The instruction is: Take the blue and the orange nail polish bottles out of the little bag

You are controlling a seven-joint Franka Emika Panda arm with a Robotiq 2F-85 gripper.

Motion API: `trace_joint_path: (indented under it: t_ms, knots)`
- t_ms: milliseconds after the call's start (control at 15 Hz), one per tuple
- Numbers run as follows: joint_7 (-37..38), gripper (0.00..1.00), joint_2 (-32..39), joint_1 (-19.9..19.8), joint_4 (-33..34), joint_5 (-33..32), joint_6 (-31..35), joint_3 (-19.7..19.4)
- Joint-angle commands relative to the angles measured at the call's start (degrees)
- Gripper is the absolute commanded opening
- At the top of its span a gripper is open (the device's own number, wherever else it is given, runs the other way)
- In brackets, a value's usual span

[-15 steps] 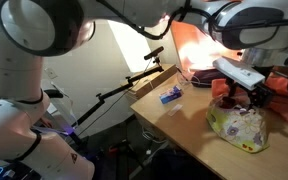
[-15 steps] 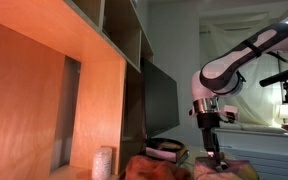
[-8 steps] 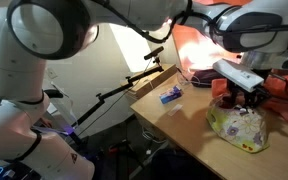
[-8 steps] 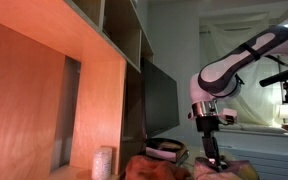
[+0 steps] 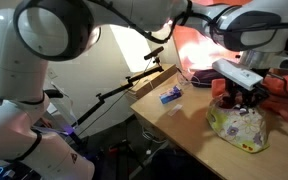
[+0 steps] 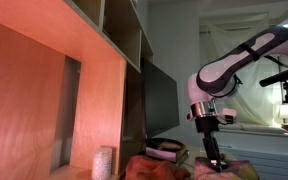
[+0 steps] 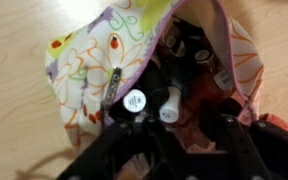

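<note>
Open little bag (image 7: 89,60), 2 white-capped bottles (image 7: 134,100) inside

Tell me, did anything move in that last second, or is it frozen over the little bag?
Yes, the gripper dipped slightly and was closing. In an exterior view the arm's big white elbow near the camera swung slightly rightwards in the picture. The gripper stayed at the mouth of the little bag; whether it grabbed anything cannot be told. The bag and the small blue thing on the table stayed put.
</note>
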Motion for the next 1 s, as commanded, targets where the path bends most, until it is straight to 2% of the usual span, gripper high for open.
trace_joint_path:
  t_ms: [0, 133, 200, 267, 933]
  knots:
    - [2.01, 0.18, 0.65, 1.04, 2.55, -1.11, -2.7, -0.82]
    - [1.91, 0.02, -0.21, 1.21, 1.76, -1.34, -2.14, -0.8]
    - [1.62, 0.0, -0.8, 1.15, 1.16, -1.23, -1.49, -0.62]
    - [1.61, 0.05, -1.66, 1.32, 0.28, -1.47, -0.9, -0.7]
    - [1.43, 0.05, -10.91, 2.25, -6.78, -2.26, 5.96, -0.64]
